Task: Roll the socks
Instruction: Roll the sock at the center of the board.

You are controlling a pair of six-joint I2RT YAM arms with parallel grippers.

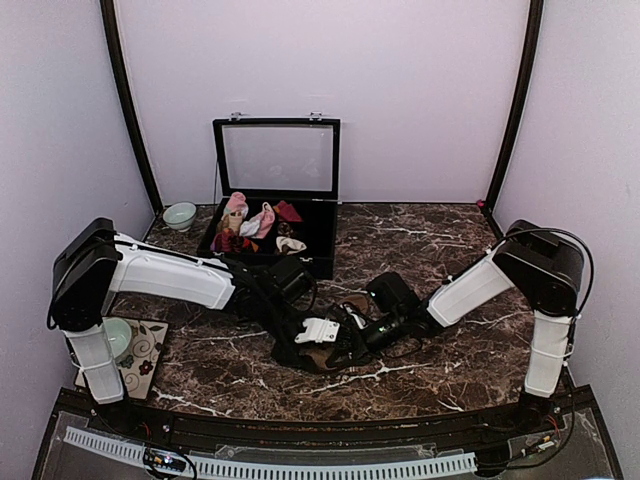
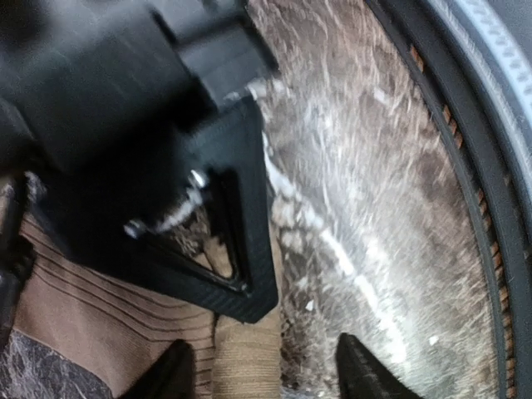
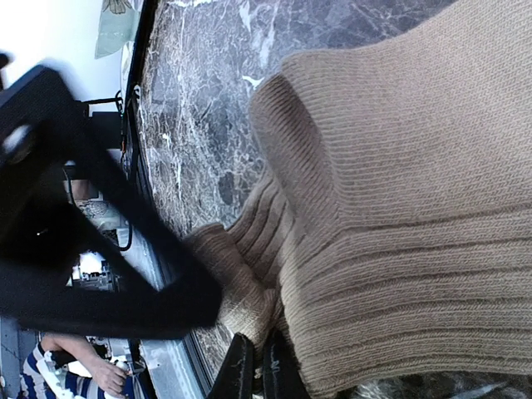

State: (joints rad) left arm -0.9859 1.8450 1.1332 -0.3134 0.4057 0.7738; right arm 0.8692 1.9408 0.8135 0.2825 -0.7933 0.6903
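A tan-brown ribbed sock [image 3: 399,208] lies on the marble near the front middle of the table, mostly hidden under both grippers in the top view [image 1: 320,359]. My right gripper [image 3: 259,378] is shut, pinching a fold of the sock's edge between its fingertips. My left gripper [image 2: 270,378] is open and straddles a narrow folded end of the sock [image 2: 245,357] without closing on it. The right gripper's black triangular finger [image 2: 229,249] presses on the sock just ahead of my left fingertips. In the top view the two grippers meet over the sock, left [image 1: 293,345] and right [image 1: 338,348].
A black box [image 1: 320,262] with its glass lid up stands at the back and holds pink, white and maroon sock bundles [image 1: 255,225]. A pale green bowl [image 1: 180,215] sits to its left. A floral mat [image 1: 145,352] with a cup lies front left. The table's black front rail [image 2: 465,166] is close.
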